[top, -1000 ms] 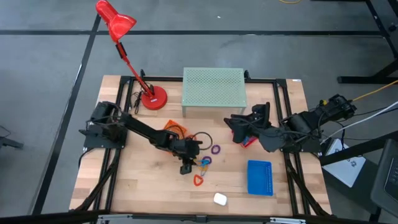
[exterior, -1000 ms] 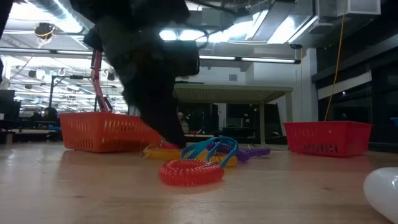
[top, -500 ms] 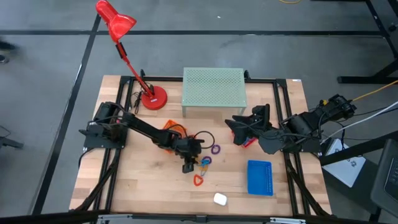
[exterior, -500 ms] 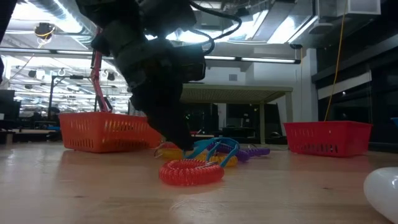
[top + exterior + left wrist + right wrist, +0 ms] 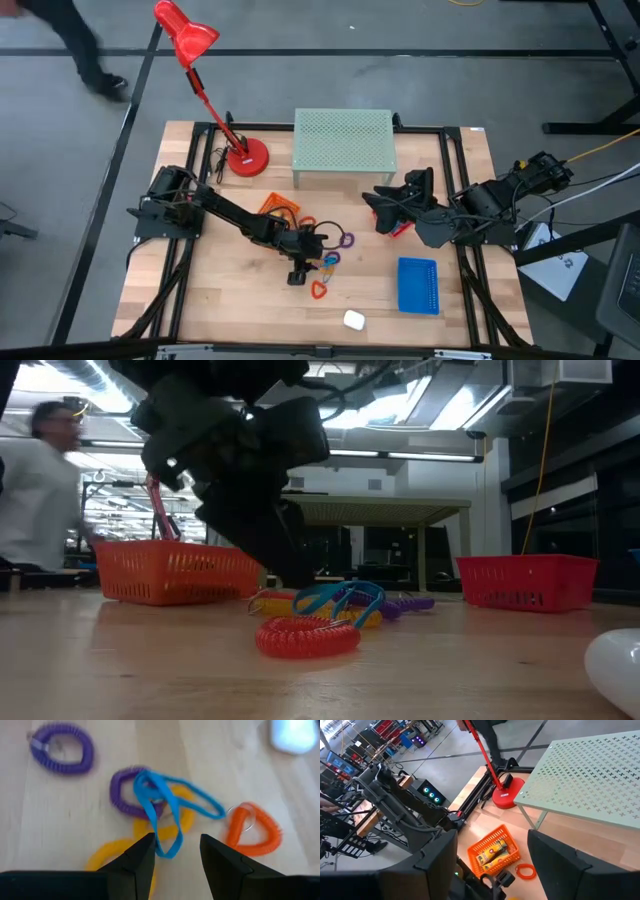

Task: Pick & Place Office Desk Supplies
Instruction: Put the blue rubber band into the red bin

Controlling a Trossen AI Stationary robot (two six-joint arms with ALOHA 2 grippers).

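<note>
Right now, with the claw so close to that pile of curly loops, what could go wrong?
The left claw hangs open over a tangle: the blue loop crosses a purple loop and a yellow loop. Closing here might lift several at once, or drag the pile.

The red loop lies close beside the tangle, so it could get nudged too.

The right claw waits open above the table, near the pale green riser, so no help there.

red desk lamp (image 5: 190, 40), green mesh riser (image 5: 343, 145)
</note>
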